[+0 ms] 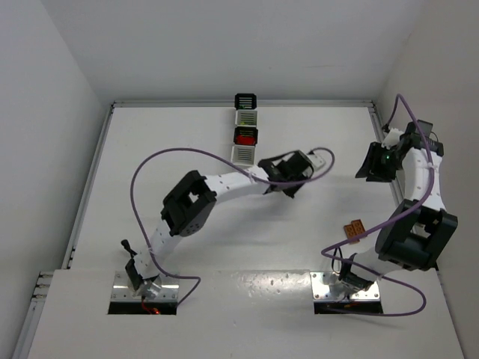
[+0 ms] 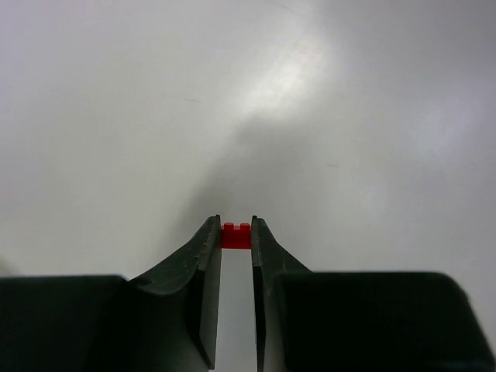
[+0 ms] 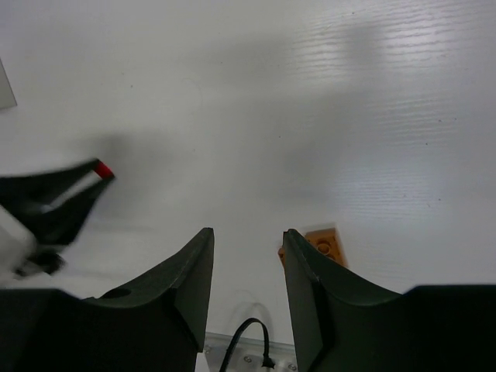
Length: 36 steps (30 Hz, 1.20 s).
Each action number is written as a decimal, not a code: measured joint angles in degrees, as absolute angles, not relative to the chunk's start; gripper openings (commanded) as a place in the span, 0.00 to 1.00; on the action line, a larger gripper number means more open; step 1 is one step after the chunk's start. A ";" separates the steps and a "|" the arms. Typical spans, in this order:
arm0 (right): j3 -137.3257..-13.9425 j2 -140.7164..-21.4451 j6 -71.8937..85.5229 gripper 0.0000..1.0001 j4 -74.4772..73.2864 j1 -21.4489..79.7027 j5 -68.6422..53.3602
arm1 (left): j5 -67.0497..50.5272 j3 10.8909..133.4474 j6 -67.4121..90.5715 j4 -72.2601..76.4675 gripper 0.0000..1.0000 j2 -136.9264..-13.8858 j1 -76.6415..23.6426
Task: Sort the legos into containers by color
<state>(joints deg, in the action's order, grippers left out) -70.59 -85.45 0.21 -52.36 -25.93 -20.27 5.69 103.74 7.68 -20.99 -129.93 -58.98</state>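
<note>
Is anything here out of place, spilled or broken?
Nothing is spilled or broken. Only the orange legos lie loose beside the right arm, far from the containers, and the left fingers pinch a red lego.

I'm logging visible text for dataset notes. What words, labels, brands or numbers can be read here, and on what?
None can be read. The containers, the red lego in the left claw, the orange legos and the table show no legible words, labels or numbers.
</note>
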 measured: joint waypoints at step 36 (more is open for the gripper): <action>-69.93 -91.83 -6.46 0.41 -53.23 -18.98 -23.20 | 8.71 110.34 7.81 -24.32 0.03 -121.25 -32.38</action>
